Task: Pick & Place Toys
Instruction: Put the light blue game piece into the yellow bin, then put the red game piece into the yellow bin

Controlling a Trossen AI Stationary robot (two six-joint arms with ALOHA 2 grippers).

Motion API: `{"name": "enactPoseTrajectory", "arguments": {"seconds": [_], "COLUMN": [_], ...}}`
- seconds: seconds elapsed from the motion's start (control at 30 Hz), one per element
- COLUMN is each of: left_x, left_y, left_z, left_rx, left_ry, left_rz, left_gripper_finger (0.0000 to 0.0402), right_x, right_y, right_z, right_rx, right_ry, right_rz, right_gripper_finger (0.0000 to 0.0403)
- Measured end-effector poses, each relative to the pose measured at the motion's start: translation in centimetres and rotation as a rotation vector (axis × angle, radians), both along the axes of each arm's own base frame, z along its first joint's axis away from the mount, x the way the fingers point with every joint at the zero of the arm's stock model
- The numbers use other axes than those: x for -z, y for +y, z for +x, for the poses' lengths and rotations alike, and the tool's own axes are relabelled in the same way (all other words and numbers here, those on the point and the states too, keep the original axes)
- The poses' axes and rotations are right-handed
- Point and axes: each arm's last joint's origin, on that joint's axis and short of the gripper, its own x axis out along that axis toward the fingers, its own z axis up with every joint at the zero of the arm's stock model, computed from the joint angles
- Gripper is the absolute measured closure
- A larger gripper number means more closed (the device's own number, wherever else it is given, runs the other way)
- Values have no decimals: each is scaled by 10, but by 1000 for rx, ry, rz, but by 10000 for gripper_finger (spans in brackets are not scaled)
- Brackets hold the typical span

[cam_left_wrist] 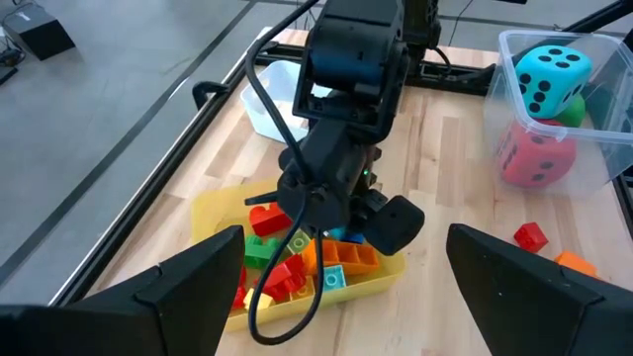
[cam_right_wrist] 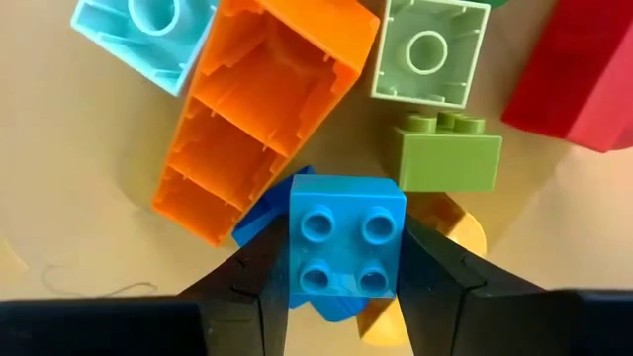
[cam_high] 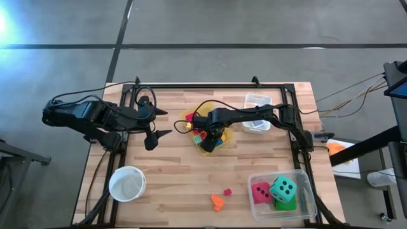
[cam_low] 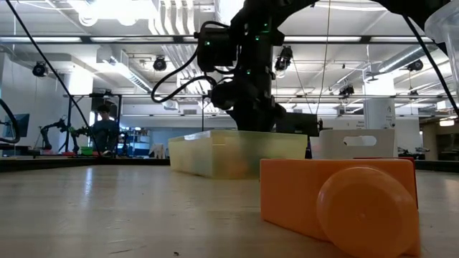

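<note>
While my right pincer sits low in the bin, this is how I read things:

Step in hand: my right gripper (cam_right_wrist: 341,272) is pinching a square blue plastic block with four studs (cam_right_wrist: 346,247) by two opposite sides, down inside the shallow yellow plastic bin (cam_high: 227,135) near the table's middle. I judge this a hold, with the release to come.

Next move: open the gripper to let the block go; the long orange plastic block lying open side up (cam_right_wrist: 259,109) touches the blue one's corner and a green studded block (cam_right_wrist: 447,150) lies just beside it.

Edges: the bin's low wall surrounds me; I should clear it before moving sideways.

Open room: bare wooden table (cam_high: 172,159) lies toward the round white bowl (cam_high: 127,184); the clear plastic bin holding the big dotted dice (cam_high: 305,184) stands well apart.

Left gripper (cam_left_wrist: 341,272): spread wide, empty, waiting near the table's left edge.
</note>
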Motion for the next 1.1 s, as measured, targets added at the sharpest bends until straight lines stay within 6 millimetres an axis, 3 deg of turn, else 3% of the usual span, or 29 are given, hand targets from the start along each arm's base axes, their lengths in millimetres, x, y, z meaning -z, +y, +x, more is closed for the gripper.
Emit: {"name": "enactPoseTrajectory", "arguments": {"seconds": [0.57, 0.9, 1.1], "left_x": [0, 0, 0], "left_y": [0, 0, 0], "left_z": [0, 0, 0], "left_rx": [0, 0, 0], "left_ry": [0, 0, 0], "left_rz": [0, 0, 0], "left_gripper_finger": [50, 50, 50], "right_x": [0, 0, 0], "right_y": [1, 2, 2], "right_z": [0, 0, 0], "right_rx": [-16, -8, -9], "right_ry": [-2, 1, 3], "right_rz": [5, 6, 6], "right_gripper_finger": [267, 78, 32]}}
